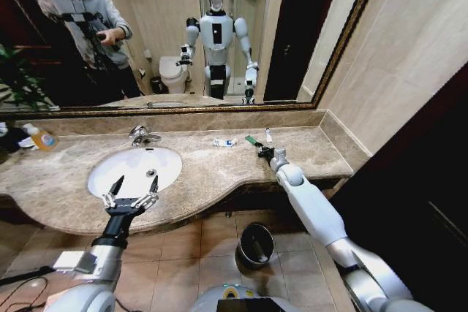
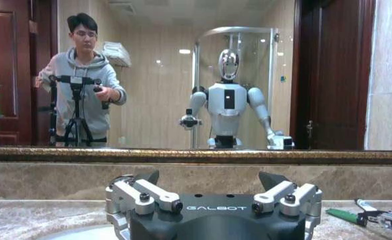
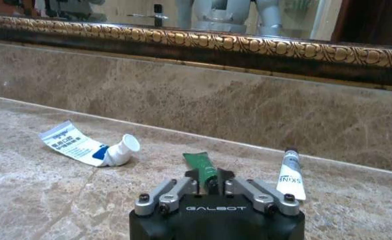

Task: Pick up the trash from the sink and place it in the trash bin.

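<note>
My right gripper (image 1: 262,150) is low over the marble counter, just starting to open at the near end of a green tube (image 3: 199,161) that still lies flat there. A white tube (image 3: 290,172) lies just beside the green one, and a white-blue packet (image 3: 82,145) rests further along the counter. In the head view, the green tube, the white tube (image 1: 268,135) and the packet (image 1: 224,142) sit right of the white oval sink (image 1: 139,162). My left gripper (image 1: 130,193) hovers open over the sink's front rim. The black trash bin (image 1: 256,244) stands on the floor below the counter.
A chrome faucet (image 1: 142,135) rises behind the basin. An orange-labelled bottle (image 1: 42,137) stands at the counter's far left. A mirror with a gilded frame (image 1: 183,109) runs along the back wall. The counter ends at a side wall (image 1: 344,140) on the right.
</note>
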Controlling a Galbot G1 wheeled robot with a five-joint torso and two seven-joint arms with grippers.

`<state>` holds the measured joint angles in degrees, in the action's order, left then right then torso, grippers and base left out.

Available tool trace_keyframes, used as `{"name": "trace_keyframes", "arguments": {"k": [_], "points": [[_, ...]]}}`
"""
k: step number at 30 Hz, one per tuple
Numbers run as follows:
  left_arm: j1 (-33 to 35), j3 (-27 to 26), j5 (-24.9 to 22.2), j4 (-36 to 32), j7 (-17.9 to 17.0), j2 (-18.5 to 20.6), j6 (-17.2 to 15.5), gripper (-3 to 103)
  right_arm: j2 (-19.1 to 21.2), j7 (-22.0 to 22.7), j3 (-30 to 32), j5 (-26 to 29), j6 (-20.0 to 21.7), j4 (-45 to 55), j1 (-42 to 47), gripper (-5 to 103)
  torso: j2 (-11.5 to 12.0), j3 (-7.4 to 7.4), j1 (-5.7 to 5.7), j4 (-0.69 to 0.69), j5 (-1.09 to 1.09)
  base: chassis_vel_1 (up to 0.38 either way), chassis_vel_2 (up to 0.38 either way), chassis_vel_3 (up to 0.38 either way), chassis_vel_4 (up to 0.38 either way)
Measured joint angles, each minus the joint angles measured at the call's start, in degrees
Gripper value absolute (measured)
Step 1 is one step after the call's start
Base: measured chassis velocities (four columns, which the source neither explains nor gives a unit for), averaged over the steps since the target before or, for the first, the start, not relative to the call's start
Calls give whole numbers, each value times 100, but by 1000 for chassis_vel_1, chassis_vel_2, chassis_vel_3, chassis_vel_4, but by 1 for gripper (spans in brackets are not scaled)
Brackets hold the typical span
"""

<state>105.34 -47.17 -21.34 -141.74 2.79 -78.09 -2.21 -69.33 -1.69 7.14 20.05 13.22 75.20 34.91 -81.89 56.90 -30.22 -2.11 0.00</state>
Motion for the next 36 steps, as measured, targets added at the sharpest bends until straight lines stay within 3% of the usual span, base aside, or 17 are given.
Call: {"name": "trace_keyframes", "arguments": {"k": [1,5,7,10,11,12,14,16,19,22,24,36], "points": [[0,0,0,0,0,0,0,100,0,0,0,0,0,0,0,16,0,0,0,0,0,0,0,0,0],[0,0,0,0,0,0,0,100,-67,-4,-43,-49,-26,-215,-123,37,0,0,0,0,0,0,0,0,0],[0,0,0,0,0,0,0,100,-78,-5,-47,-58,-31,-256,-147,37,0,0,0,0,0,0,0,0,0],[0,0,0,0,0,0,0,100,-94,-15,-48,-109,-45,-363,-179,54,0,0,0,0,0,0,0,0,0],[0,0,0,0,0,0,0,100,-103,-16,-48,-122,-51,-391,-185,54,0,0,0,0,0,0,0,0,0],[0,0,0,0,0,0,-1,100,-126,-19,-54,-157,-59,-446,-197,65,0,0,0,0,0,0,0,0,0],[0,0,0,0,0,0,0,100,-142,-20,-56,-185,-65,-477,-201,65,0,0,0,0,0,0,0,0,0],[0,0,0,0,0,0,0,100,-182,-24,-61,-239,-82,-546,-210,78,0,0,0,0,0,0,0,0,0],[0,0,0,0,0,0,0,100,-205,-24,-64,-267,-126,-574,-213,78,0,0,0,0,0,0,0,0,0],[0,0,0,0,0,0,0,100,-210,-14,-87,-293,-203,-602,-215,70,0,0,0,0,0,0,0,0,0],[0,0,0,0,0,0,0,100,-199,-18,-101,-300,-218,-623,-225,58,0,0,0,0,0,0,0,0,0],[0,0,0,0,0,0,0,100,-189,-110,-69,-244,-300,-720,-251,30,0,0,0,0,0,0,0,0,0]]}}
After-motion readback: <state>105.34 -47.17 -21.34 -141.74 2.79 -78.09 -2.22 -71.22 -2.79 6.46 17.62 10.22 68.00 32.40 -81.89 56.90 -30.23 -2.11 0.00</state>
